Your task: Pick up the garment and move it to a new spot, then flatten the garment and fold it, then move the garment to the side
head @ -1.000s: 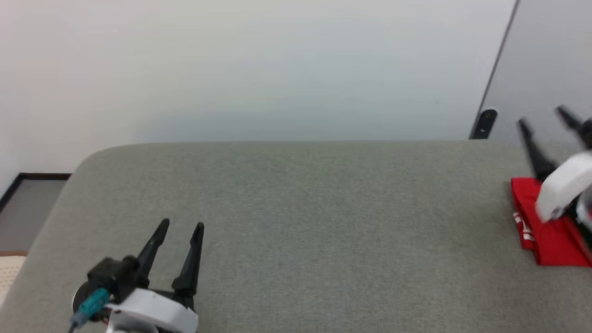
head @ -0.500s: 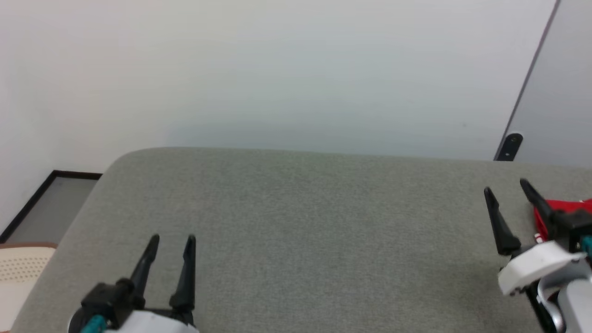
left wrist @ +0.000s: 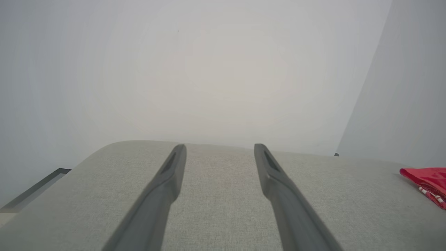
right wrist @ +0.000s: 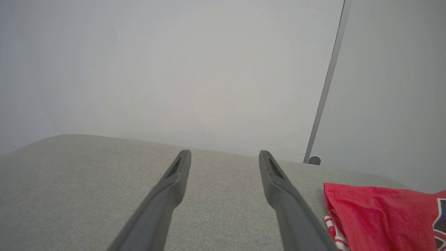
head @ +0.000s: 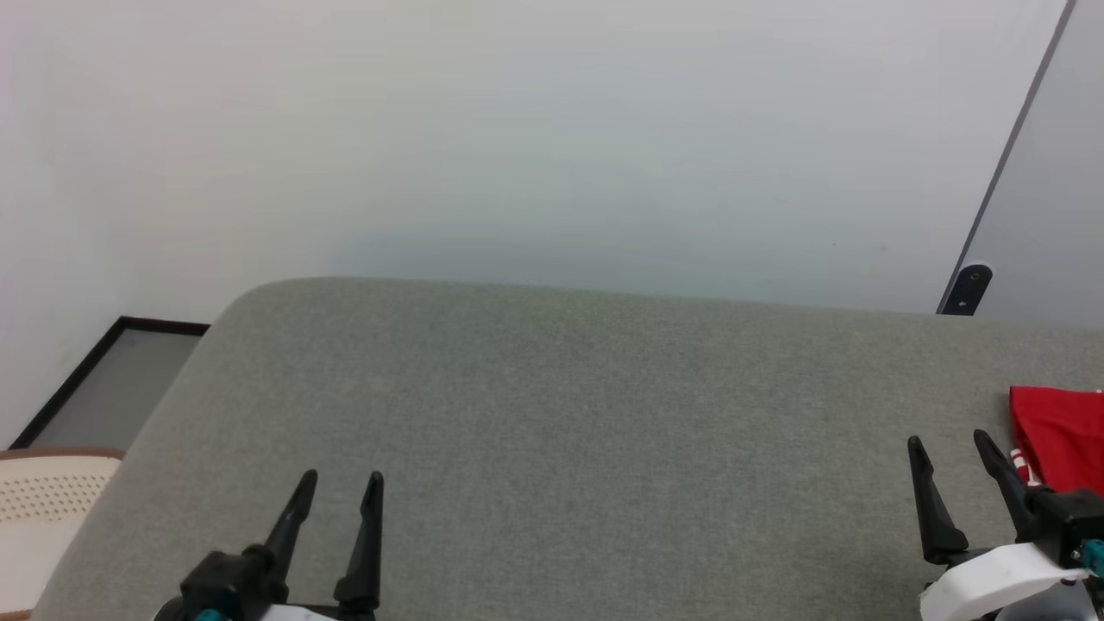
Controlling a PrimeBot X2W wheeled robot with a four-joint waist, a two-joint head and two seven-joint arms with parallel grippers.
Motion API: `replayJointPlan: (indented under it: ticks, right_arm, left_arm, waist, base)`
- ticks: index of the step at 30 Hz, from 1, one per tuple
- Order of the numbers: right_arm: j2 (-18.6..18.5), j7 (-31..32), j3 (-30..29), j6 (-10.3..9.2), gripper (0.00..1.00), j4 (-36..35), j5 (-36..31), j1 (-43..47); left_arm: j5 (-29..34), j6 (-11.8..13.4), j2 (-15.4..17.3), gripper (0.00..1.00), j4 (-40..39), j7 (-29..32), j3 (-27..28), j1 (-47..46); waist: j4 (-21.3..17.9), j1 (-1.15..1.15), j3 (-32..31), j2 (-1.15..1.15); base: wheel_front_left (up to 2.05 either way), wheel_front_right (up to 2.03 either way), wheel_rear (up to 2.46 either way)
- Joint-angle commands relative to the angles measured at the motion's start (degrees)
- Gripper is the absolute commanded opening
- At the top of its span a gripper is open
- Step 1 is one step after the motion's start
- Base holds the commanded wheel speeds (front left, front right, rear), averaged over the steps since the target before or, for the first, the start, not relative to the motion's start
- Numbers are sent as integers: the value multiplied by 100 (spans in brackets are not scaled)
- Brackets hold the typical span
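The garment (head: 1059,438) lies folded at the far right of the grey padded surface (head: 569,414), red with striped trim along its left edge. It also appears at the right edge of the left wrist view as the garment (left wrist: 425,177), and at the lower right of the right wrist view as the garment (right wrist: 379,216) with dark lettering at its edge. My right gripper (head: 949,445) stands open just left of it, holding nothing. Low at the front left, my left gripper (head: 341,479) is open and empty, far from the cloth.
A pale wall rises behind the surface, with a grey door (head: 1052,190) and a dark doorstop (head: 966,290) at the back right. Dark floor (head: 112,388) and a perforated cream object (head: 43,500) lie off the surface's left edge.
The head view has shifted. My right gripper has come away from above the garment and drawn back toward me, now lower and left of the cloth. The left gripper stays low at the front left.
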Motion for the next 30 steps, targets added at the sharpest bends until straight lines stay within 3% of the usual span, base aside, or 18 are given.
replayJointPlan:
  ticks: [1, 20, 30]
  right_arm:
    - [27, -18, -31, -11, 100, -11, -90, 47]
    - [2, -19, -263, -11, 100, 59, -116, 180]
    - [-32, -20, -247, -11, 100, 94, -101, 130]
  left_arm:
    - [46, -38, -22, 100, 22, 0, 29, 34]
    - [247, -87, -22, 100, 457, 0, 30, -66]
    - [43, -89, -28, 100, 501, 0, -41, -91]
  waist:
    - [-19, 0, 1, 0]
    - [-180, 0, -33, 0]
    - [-252, 0, 39, 0]
  base:
    - [0, 0, 0]
    - [0, 0, 0]
    - [0, 0, 0]
